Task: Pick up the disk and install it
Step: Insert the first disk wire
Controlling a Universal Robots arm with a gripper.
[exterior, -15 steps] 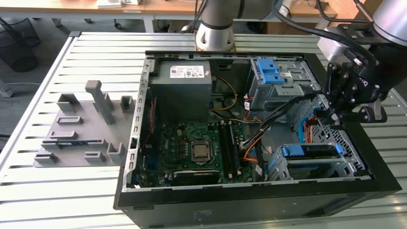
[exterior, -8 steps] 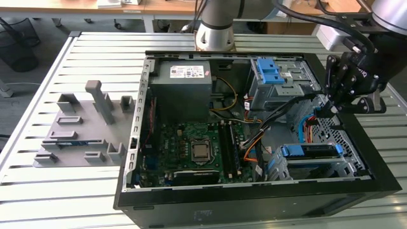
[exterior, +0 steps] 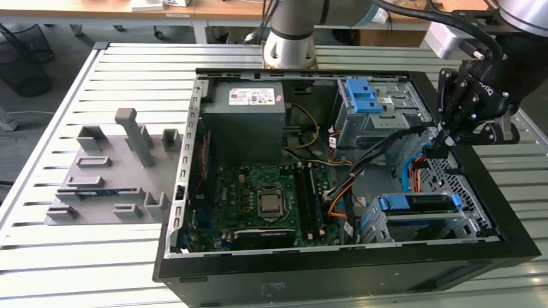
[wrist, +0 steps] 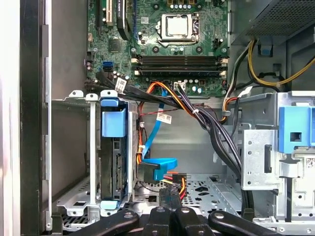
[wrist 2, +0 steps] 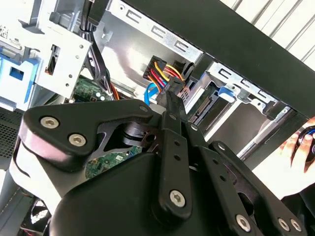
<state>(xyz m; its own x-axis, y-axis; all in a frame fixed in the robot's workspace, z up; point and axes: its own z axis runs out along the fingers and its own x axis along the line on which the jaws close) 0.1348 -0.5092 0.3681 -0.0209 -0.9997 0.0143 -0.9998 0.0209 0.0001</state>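
Note:
The disk [exterior: 419, 204], silver in a blue carrier bracket, sits in the lower drive bay of the open computer case [exterior: 342, 256], at the exterior view's right. In the first wrist view the disk [wrist: 114, 162] stands edge-on in the bay, its blue handle outward. My gripper [exterior: 435, 153] hangs inside the case just beyond the bay, fingers shut. In both wrist views its tips [wrist: 170, 194] [wrist 2: 171, 98] are at a black power plug [wrist: 176, 178] with red and yellow wires, beside a blue data plug [wrist: 158, 169]. Whether the plug is pinched I cannot tell.
A grey power-supply box [exterior: 248, 109], a grey cage with blue latches [exterior: 368, 102] and the motherboard [exterior: 265, 199] lie in the case. Cable bundles [wrist: 197, 113] cross near the bay. A grey fixture plate [exterior: 111, 173] lies on the slatted table. A hand [wrist 2: 300, 142] rests outside the case.

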